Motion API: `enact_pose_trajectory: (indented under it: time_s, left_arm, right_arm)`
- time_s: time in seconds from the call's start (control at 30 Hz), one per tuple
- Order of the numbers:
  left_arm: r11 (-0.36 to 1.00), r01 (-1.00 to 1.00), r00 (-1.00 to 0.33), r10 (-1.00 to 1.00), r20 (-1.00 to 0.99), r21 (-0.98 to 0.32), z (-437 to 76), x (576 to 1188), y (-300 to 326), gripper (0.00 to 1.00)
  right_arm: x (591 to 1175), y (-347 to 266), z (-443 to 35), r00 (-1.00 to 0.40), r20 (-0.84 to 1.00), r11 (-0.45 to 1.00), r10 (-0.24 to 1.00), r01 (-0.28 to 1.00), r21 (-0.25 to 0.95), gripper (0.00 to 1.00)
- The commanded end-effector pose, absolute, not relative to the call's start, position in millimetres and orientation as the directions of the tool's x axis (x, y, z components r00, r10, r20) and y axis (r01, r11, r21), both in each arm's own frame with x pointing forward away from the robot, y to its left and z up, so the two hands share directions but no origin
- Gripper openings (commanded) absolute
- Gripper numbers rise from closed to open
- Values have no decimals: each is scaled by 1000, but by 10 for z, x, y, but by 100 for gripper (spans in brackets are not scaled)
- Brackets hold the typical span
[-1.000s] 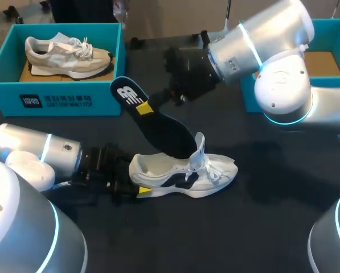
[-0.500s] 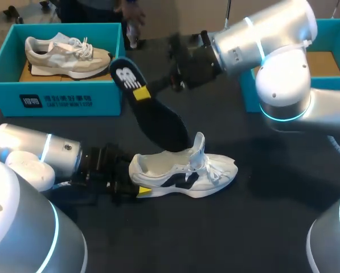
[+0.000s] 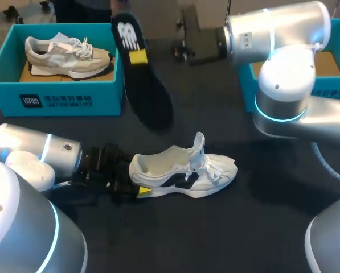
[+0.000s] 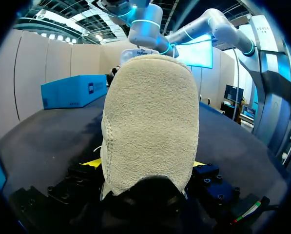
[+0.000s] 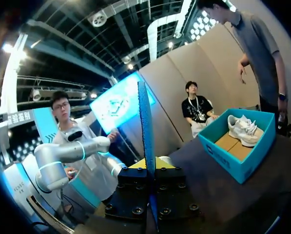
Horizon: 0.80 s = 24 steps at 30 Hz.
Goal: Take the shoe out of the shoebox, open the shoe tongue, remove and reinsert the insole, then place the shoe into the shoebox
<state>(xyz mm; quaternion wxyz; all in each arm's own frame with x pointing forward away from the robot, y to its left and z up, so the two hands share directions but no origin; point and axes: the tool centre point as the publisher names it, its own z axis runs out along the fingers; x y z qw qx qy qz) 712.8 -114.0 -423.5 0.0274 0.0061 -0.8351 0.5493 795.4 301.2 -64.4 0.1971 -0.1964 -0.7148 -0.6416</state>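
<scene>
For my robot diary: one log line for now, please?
left tool: holds shoe heel | right tool: holds insole, out of shoe

The insole (image 3: 142,79) is black with a white logo at its 12 o'clock end, and the right gripper (image 3: 137,57) tip on it is bright yellow. The shoe (image 3: 184,170) is white with a dark side mark and a beige heel. At 10 o'clock, a teal shoebox (image 3: 56,99) holds a beige-grey sneaker (image 3: 67,57). The table (image 3: 215,227) is black.

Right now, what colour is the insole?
Black insole with a white heel print; head view shows it best.
</scene>
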Motion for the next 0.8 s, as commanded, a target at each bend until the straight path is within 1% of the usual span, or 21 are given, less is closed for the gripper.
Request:
enact_pose_trajectory:
  time_s: [0.03, 0.47, 0.57, 0.8]
  left_arm:
    - [398, -40, -998, 19, 52, -917, -4235, 7120, -1148, 0]
    - [398, -40, -998, 19, 52, -917, -4235, 7120, -1148, 0]
    - [398, -40, -998, 19, 52, -917, -4235, 7120, -1148, 0]
    - [398, -40, -998, 19, 52, -917, -4235, 7120, -1148, 0]
  right_arm:
    - [7896, 2978, -655, -845, 533, 80, 31, 534, 842, 0]
    - [7896, 2978, -655, -845, 533, 80, 31, 534, 842, 0]
    - [7870, 2792, -547, -826, 561, 98, 53, 563, 821, 0]
    - [7847, 2366, -287, -805, 589, 37, 71, 593, 805, 0]
